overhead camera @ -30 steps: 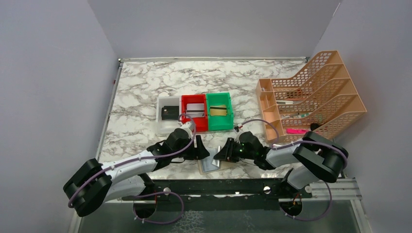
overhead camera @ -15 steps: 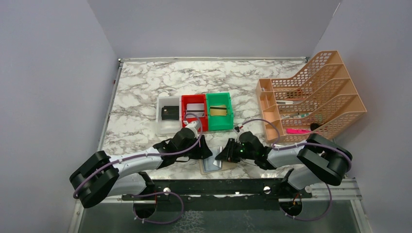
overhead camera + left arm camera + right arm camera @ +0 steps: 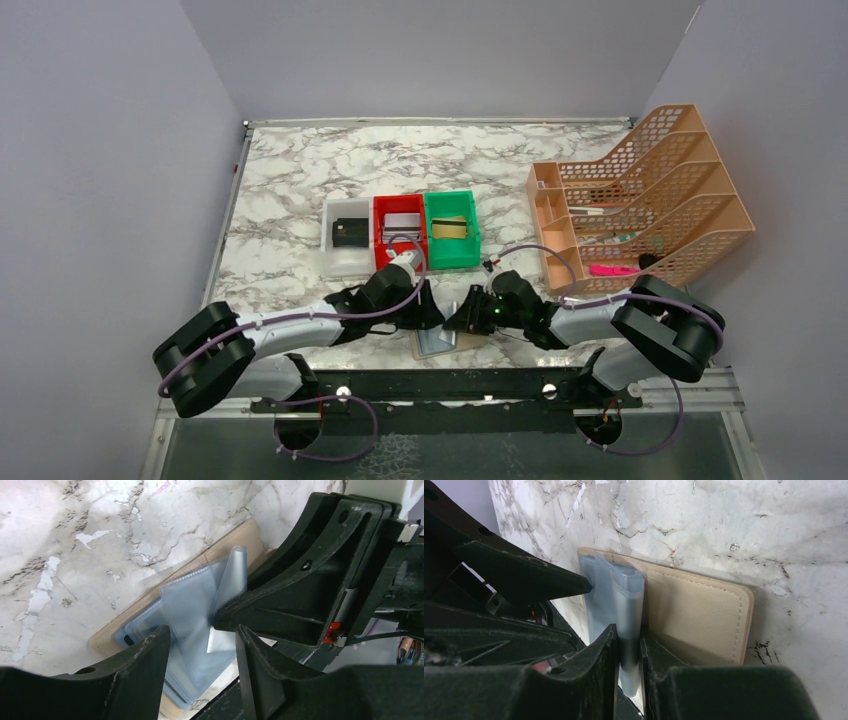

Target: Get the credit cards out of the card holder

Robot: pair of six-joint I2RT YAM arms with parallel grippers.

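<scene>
Tan card holder (image 3: 441,343) lies open on the marble bench (image 3: 300,180) at the near edge, between both arms. Right pincer (image 3: 629,645) is clamped tight on one bluish-grey sleeve (image 3: 624,595), standing it up off the tan flap. Left pincer (image 3: 202,640) is part open, fingers spread over the clear bluish sleeves; no grip on them yet, as far as I can tell. Step in hand looks like pulling a card out. To do it well, right pins the sleeve firm so the holder can't slide. Left closes on card only, not film, then draws straight out the sleeve mouth, no twist. Risk: dragging the whole holder off the bench edge.
</scene>
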